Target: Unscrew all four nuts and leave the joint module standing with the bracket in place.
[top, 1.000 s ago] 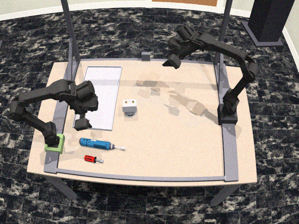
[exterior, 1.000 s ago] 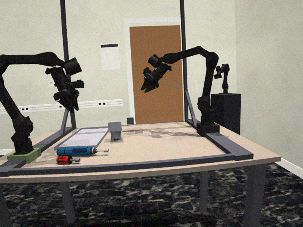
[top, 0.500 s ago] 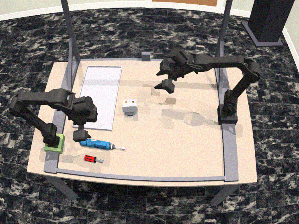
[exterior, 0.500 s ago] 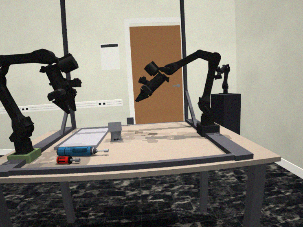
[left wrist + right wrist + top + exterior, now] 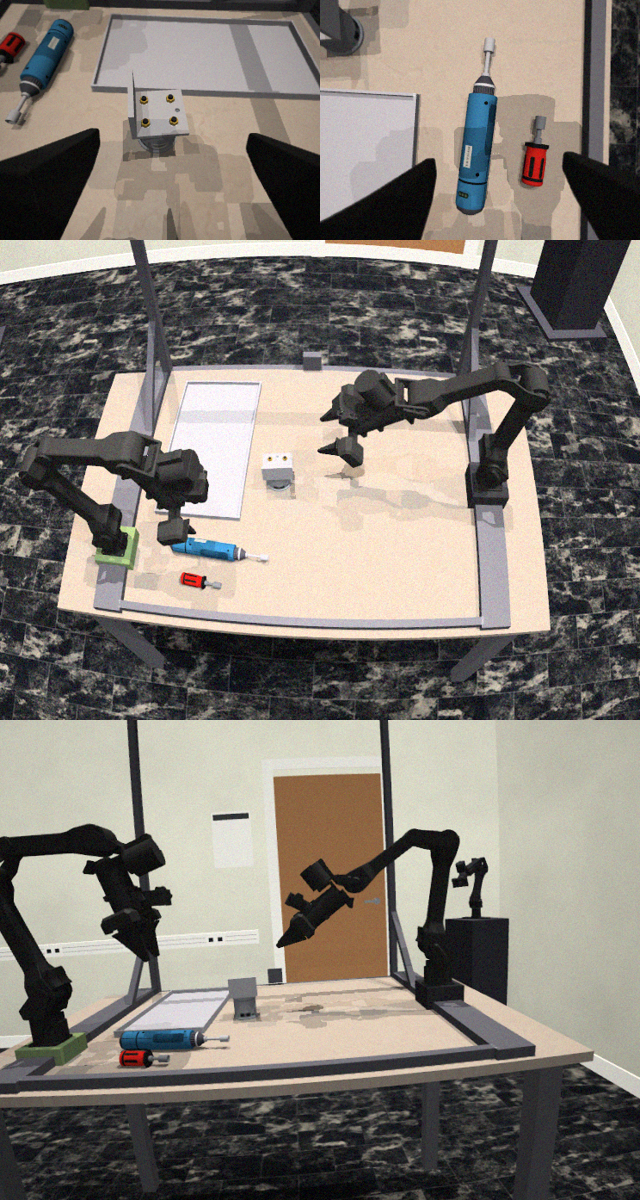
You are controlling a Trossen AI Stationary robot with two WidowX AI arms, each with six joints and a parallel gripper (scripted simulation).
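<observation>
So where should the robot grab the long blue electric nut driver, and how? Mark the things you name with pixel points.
Its thick blue plastic-looking barrel (image 5: pixel 209 549) (image 5: pixel 159 1039) (image 5: pixel 47 58) (image 5: pixel 477 138) seems best, near the middle, from straight above. It lies flat, so the jaws could close across its long sides. The thin pale shaft (image 5: pixel 252 555) (image 5: pixel 211 1039) (image 5: pixel 22 104) (image 5: pixel 487 65) offers less to hold.

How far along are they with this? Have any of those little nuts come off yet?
No removals yet: four nuts still sit on the bracket. Already right: the joint module stands upright, bracket on top. In hand: nothing; left claw and right claw are open. Left: pick up the blue driver, loosen all four.
</observation>
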